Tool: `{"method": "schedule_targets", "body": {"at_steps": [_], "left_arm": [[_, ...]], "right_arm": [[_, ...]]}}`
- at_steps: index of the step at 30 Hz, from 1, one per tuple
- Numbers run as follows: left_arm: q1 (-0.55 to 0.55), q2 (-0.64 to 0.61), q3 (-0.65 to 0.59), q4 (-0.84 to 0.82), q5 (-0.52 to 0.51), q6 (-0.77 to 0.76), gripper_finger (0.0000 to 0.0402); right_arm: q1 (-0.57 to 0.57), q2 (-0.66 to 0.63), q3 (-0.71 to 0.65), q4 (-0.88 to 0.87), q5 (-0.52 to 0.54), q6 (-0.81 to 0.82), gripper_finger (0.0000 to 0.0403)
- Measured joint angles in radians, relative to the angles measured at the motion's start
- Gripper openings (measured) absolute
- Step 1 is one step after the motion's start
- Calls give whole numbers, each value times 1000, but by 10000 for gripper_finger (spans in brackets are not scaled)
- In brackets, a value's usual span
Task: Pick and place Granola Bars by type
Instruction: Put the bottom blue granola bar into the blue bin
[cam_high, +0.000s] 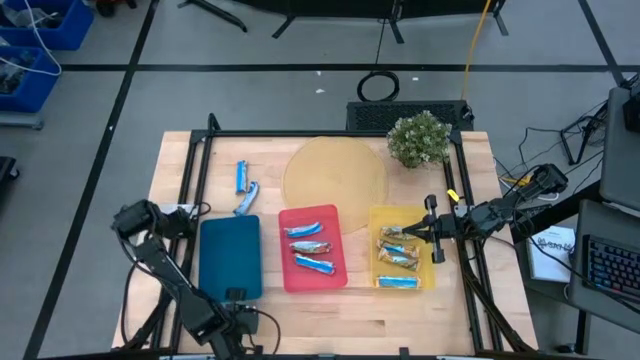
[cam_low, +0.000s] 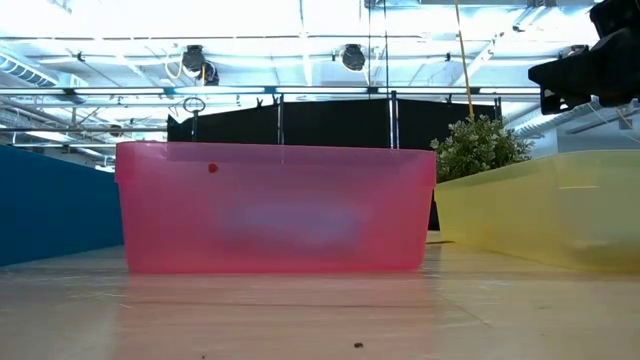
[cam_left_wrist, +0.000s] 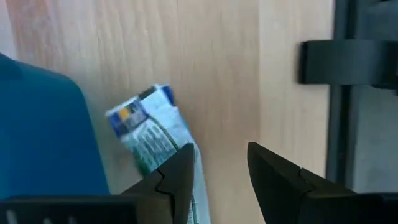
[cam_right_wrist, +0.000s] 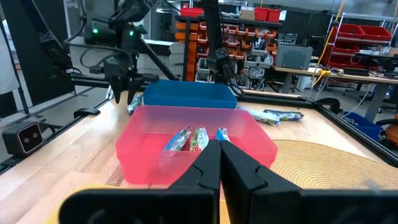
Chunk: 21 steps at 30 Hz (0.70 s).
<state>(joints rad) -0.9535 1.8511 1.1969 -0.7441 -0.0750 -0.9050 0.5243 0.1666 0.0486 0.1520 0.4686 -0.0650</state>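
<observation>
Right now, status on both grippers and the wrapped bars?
Left gripper open above table, beside silver-blue wrapped bar. Right gripper shut, empty, over yellow tray. Three bars in red tray. Nothing in the way.

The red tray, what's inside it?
Three wrapped granola bars lie in the red tray, seen from above. In the low view its cloudy wall blurs them, so their types cannot be told there.

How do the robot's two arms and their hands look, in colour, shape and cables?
Both arms are dark, nearly black, built of jointed segments. The left hand has two matte black, angular fingers with stepped inner edges. The right hand has black fingers tapering to a narrow tip. In the high view, black cables run along the left arm, and the right arm carries a small yellow mark.
</observation>
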Motion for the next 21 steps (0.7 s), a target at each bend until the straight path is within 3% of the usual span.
{"method": "schedule_targets", "body": {"at_steps": [4,10,21], "left_arm": [[0,23,-1,-22,15,-33,156],[-5,5,-1,-19,127,-86,156],[-37,-42,43,-179,21,-175,156]], "right_arm": [[0,0,0,0,0,0,0],[0,0,0,0,0,0,0],[0,0,0,0,1,0,0]]}}
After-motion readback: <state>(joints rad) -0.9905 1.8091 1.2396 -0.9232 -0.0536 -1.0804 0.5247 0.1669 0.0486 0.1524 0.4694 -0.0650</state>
